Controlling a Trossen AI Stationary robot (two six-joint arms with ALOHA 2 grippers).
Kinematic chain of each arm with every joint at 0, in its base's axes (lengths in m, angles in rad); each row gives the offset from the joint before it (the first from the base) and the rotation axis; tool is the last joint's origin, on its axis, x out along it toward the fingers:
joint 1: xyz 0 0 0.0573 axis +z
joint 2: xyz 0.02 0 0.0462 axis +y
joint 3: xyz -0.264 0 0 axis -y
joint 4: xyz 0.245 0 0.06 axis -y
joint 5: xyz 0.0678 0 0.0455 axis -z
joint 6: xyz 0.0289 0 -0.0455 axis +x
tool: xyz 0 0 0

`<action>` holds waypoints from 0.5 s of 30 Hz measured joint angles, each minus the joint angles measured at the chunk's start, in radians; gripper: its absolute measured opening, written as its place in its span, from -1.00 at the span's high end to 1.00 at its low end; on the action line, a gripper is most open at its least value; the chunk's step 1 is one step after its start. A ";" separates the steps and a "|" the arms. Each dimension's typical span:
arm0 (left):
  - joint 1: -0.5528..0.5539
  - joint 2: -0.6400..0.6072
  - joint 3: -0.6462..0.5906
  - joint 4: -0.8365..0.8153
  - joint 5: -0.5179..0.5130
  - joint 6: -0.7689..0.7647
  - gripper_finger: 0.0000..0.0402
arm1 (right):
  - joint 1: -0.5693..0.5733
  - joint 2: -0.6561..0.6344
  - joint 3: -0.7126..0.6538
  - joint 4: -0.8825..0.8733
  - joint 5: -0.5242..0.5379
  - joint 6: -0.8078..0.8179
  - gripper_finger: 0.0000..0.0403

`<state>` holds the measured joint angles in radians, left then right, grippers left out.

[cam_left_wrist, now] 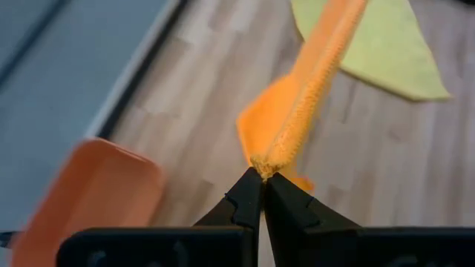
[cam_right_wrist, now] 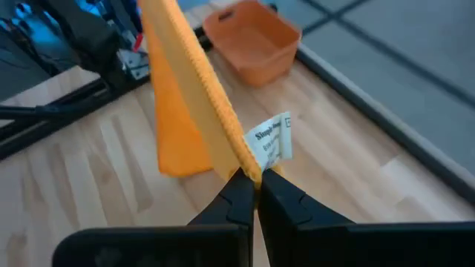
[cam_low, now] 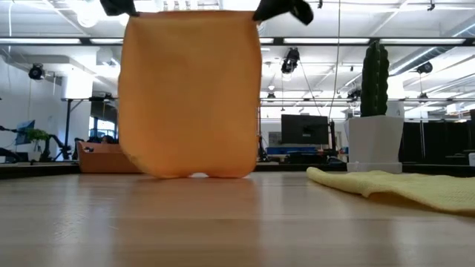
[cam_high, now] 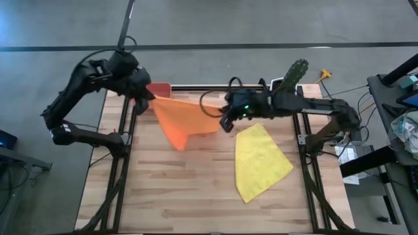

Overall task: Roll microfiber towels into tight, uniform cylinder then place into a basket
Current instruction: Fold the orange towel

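Orange towel (cam_low: 189,93) hangs stretched between left hand (cam_left_wrist: 261,176) and right hand (cam_right_wrist: 254,180), both gripping corners.

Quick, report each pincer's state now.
Left pincer: closed on a corner of the orange towel.
Right pincer: closed on another corner of it.

A bright orange microfiber towel (cam_high: 183,121) at upper centre carries a white label with dark lettering (cam_right_wrist: 271,142); a pale yellow square towel (cam_high: 260,161) lies at lower right. The shallow plastic basket (cam_high: 160,88) is red-orange, the slatted wooden worktop (cam_high: 189,196) light, both hands black.
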<state>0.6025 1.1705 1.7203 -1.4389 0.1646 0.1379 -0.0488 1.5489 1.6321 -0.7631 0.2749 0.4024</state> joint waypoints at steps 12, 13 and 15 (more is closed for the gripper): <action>0.000 0.082 0.159 0.055 -0.140 0.032 1.00 | -0.026 0.040 0.196 -0.247 -0.009 -0.341 0.96; 0.000 0.092 0.160 0.065 -0.148 0.037 1.00 | -0.036 0.062 0.228 -0.265 -0.009 -0.370 0.96; 0.001 0.117 0.158 0.102 -0.159 0.059 1.00 | -0.055 0.107 0.297 -0.292 -0.001 -0.431 0.96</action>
<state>0.6033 1.2876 1.8785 -1.3369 0.0058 0.1968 -0.1043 1.6555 1.9294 -1.0552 0.2742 -0.0284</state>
